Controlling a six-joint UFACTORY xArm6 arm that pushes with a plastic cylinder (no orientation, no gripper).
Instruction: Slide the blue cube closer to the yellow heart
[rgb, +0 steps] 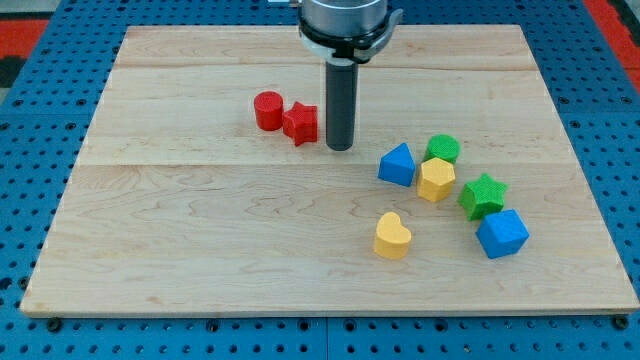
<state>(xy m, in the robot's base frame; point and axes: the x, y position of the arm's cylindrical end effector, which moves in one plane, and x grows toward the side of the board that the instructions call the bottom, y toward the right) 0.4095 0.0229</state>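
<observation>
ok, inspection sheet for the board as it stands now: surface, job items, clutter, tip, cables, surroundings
Surface: wooden board, lying flat.
Job's things: blue cube at the view's lower right; yellow heart to its left, apart from it.
Clutter: red cylinder touching red star; blue triangular block, green cylinder, yellow hexagonal block and green star clustered at the view's right.
Grippers: none; my tip just right of the red star, far from the blue cube.
Cables: nothing seen.
Surroundings: blue perforated base.
</observation>
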